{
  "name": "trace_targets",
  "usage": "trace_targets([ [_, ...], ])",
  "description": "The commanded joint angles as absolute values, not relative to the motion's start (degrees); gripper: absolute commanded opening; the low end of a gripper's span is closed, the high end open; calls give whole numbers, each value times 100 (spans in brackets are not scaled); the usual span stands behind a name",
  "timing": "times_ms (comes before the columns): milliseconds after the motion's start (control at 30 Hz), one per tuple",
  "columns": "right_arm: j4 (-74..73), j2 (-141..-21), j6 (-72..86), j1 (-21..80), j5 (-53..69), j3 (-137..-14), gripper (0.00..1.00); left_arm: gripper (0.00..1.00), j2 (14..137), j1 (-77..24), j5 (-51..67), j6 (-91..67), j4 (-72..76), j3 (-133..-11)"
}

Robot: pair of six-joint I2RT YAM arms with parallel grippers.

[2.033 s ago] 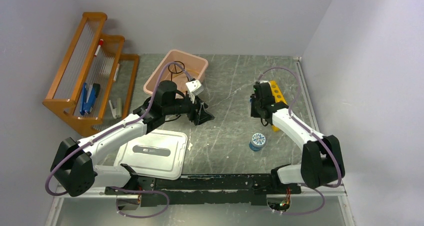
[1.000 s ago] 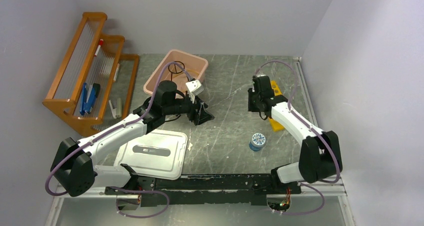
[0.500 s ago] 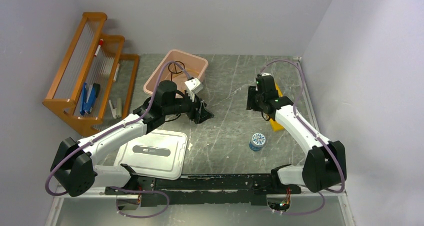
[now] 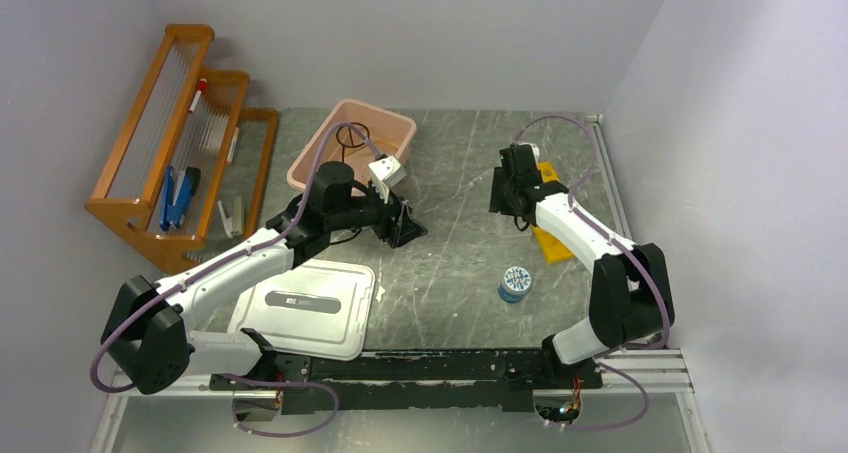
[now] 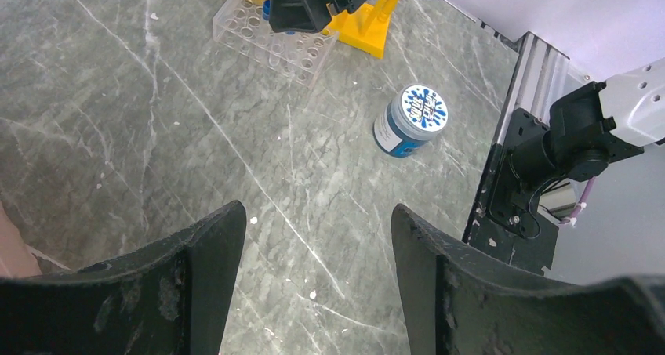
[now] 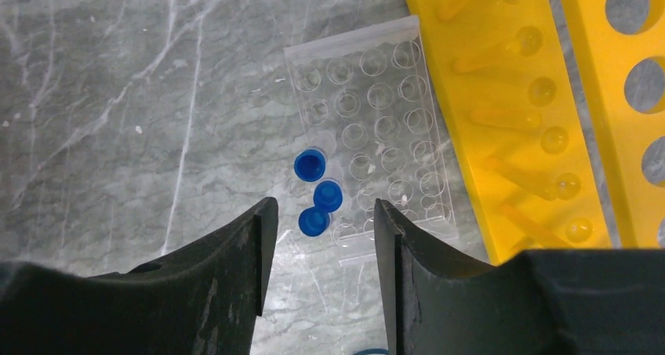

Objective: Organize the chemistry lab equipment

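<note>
The right gripper (image 6: 323,214) hangs with its fingers apart over three blue-capped vials (image 6: 328,194), which sit at the left edge of a clear tray (image 6: 384,112). The tray lies just left of the yellow rack (image 6: 510,135), on the table's right side. The left gripper (image 5: 317,222), fingers also spread wide, hovers mid-table, with a blue jar (image 5: 412,120) nearer and to its right.

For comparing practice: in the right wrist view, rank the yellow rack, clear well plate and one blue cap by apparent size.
1. yellow rack (partly cropped)
2. clear well plate
3. blue cap
</note>
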State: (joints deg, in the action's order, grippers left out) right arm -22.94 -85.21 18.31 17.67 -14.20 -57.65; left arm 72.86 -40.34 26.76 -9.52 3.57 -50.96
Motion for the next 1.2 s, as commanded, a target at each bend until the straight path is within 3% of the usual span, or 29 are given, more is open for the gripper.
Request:
trace_targets([
  [0, -2102, -8651, 1924, 1731, -1580, -5825, 49, 72, 7205, -4050, 2584, -973, 385, -5291],
  [367, -2012, -8798, 2044, 1728, -1801, -5765, 46, 72, 7277, -4052, 2610, -971, 394, -5282],
  [800, -2167, -8558, 1993, 1729, -1572, -5593, 29, 72, 7277, -4052, 2558, -954, 412, -5221],
  [1167, -2188, -8309, 1842, 1731, -1395, -5489, 25, 72, 7295, -4047, 2582, -979, 451, -5199],
])
